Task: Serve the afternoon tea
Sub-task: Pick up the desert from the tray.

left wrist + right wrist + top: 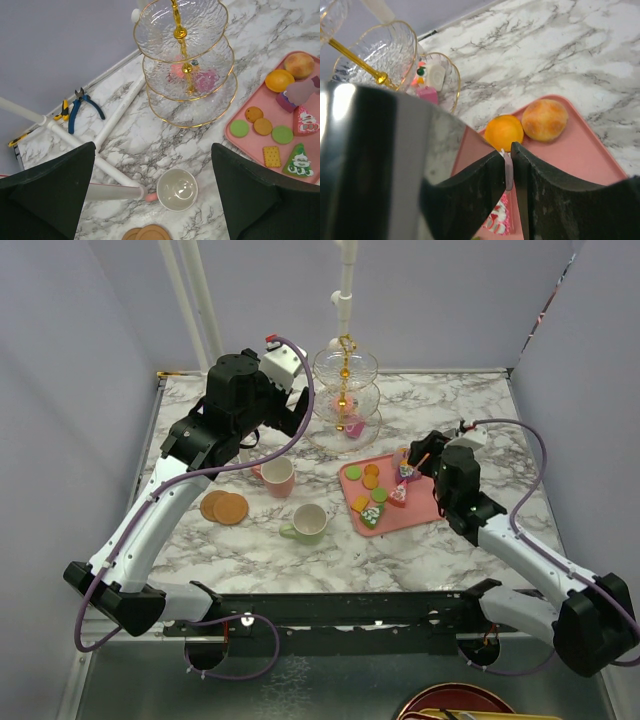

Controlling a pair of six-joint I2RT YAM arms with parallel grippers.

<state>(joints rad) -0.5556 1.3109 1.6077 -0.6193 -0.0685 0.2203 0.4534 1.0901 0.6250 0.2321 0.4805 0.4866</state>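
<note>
On the left of the marble table [250, 560] two brown coasters [232, 508] lie flat, one overlapping the other. Just right of them the pink mug [277, 477] stands upright. The pale-green mug [308, 523] stands upright nearer my bases. Both mugs rest on the marble, apart from the coasters.

My left gripper [152, 146] hangs above the pink mug, its fingers [50, 190] spread wide apart. At the table's far-left corner, blue-handled pliers [82, 102] lie beside a white pipe frame [115, 117].

At the far middle, the three-tier glass stand [345, 390] is upright on its gold stem [180, 35]. A few pink sweets [207, 80] sit low in it, though through the glass I cannot tell which tier holds them.

Right of the stand lies the flat pink tray [580, 155]. It carries green macarons [239, 128], brown macarons [263, 126], a square biscuit [271, 156], a red-and-white triangular cake [305, 121] and a green triangular cake [298, 161]. At its far corner an orange ball [504, 132] and a bun [545, 119] sit side by side.

My right gripper [507, 152] hovers over the tray just beside the orange ball. Its fingers [545, 185] are partly open, and a thin pale-pink piece [508, 175] shows between them, but I cannot tell what that piece is.
</note>
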